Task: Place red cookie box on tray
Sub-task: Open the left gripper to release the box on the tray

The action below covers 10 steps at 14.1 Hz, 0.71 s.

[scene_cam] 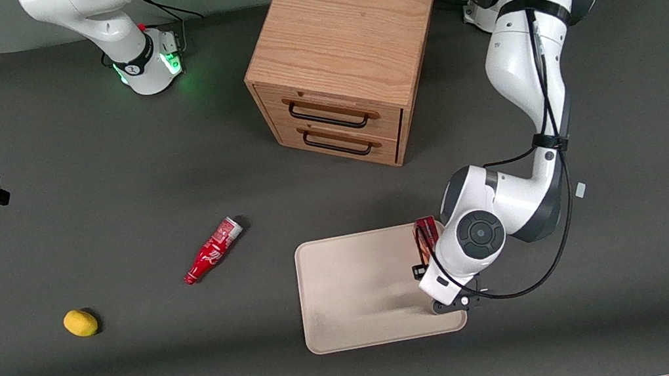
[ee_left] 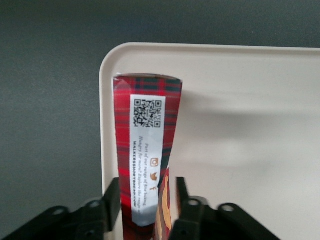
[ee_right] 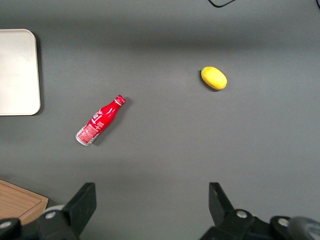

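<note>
Hand (ee_left: 145, 205) clamped on red cookie box (ee_left: 146, 150) on tray (ee_left: 240, 150) corner.

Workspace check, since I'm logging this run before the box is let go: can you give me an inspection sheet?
Surface: dark grey table.
Job's things: red cookie box standing on a corner of the tray.
Clutter: red bottle lying down; yellow lemon; wooden cabinet, drawers closed.
Grippers: gripper shut on the box, above the tray.
Cables: black cable along the working arm.
Surroundings: second robot arm at the back left; black gripper at the left edge.
</note>
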{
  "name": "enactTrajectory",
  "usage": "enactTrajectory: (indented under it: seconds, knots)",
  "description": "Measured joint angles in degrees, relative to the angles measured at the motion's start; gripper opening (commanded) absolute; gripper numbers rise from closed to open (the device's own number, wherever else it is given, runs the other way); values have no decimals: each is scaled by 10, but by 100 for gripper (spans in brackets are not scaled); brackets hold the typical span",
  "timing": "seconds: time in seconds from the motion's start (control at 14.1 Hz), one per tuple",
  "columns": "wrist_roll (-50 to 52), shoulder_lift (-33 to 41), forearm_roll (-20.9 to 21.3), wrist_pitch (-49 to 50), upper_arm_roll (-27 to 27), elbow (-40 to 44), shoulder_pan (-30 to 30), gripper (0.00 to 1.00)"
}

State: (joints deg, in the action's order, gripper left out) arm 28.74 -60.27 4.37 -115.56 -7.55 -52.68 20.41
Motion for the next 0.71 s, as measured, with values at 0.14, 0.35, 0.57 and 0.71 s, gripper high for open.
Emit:
enactTrajectory:
  seconds: [0.14, 0.35, 0.57, 0.71]
  knots:
    - [0, 0, 0, 11, 0, 5, 0, 100]
    - [0, 14, 0, 71, 0, 26, -1, 100]
    - [-1, 66, 0, 152, 3, 33, -13, 100]
    - [-16, 111, 0, 188, 3, 17, -30, 100]
